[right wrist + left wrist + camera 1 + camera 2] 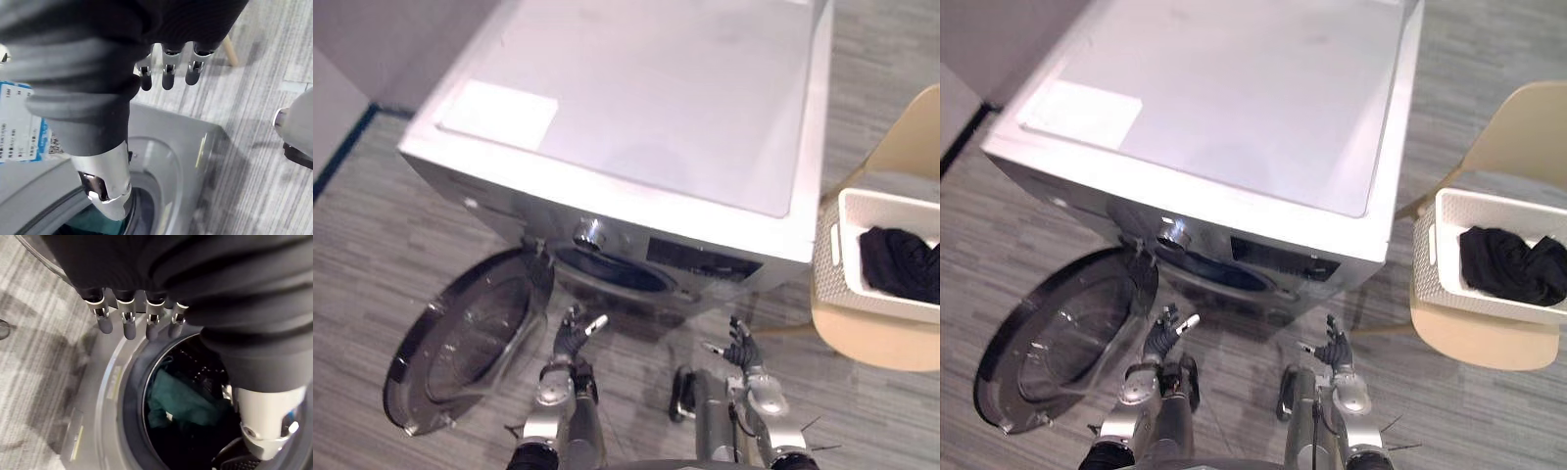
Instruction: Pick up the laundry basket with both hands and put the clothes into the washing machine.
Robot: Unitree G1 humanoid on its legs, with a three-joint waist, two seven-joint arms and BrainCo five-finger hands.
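Observation:
The silver washing machine (636,108) stands in front of me, its round door (465,338) swung open to the left. Inside the drum lies a teal cloth (181,401) among dark laundry. The white laundry basket (832,259) sits on a beige chair (876,343) to the right of the machine, with black clothes (901,262) in it. My left hand (573,338) and right hand (741,351) hang low in front of the drum opening (612,272), far from the basket. Both are open, fingers (129,318) straight and empty, as are the right hand's fingers (168,73).
The open door takes up the floor to the left of my left hand. Grey plank floor (372,264) surrounds the machine. The chair stands close against the machine's right side, with one wooden leg (229,49) near my right hand.

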